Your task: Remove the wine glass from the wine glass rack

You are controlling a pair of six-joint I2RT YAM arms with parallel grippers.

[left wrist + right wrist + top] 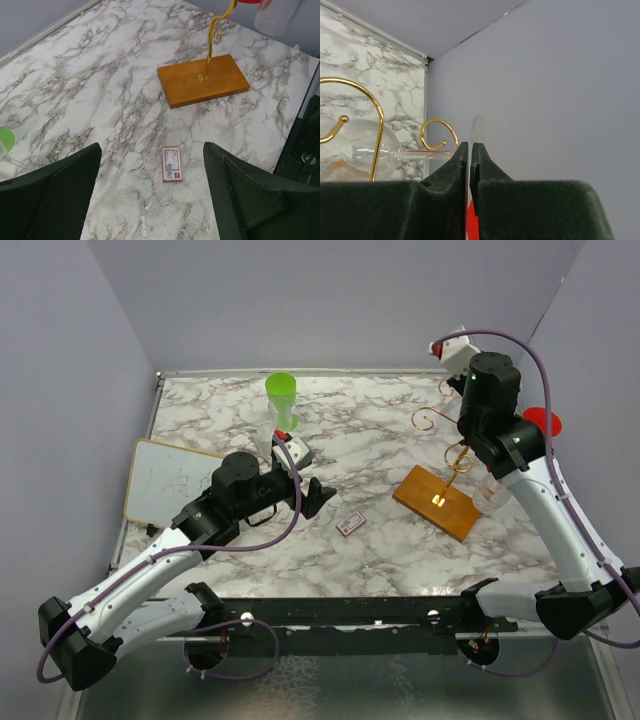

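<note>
Closest to the lens, the right gripper (470, 147) has its fingers pressed together on the thin foot of the wine glass (357, 150), which shows edge-on in the right wrist view. A bit of red sits low between the pads, and I can't tell what it belongs to. The glass looks like it's still hung on the wine glass rack (440, 505): its stem runs past one gold curl and its clear bowl sits behind another. The rack's wooden base is right of centre on the worktop (350, 430), toward the right edge. So I'd say the grab is done and the pull-off hasn't happened yet. Next it needs to slide the foot out along the wire toward the open end of the curl. It should keep the stem level so it doesn't snag and drag the whole stand, since that base doesn't look heavy. The left gripper (151, 147) hangs over the middle of the worktop with its jaws wide apart and nothing in them, just above a small red-and-white card (171, 164). It could arguably pin the base down. A green goblet (282, 400) by the far edge and a whiteboard (170, 480) at the left edge are well out of the way.
</note>
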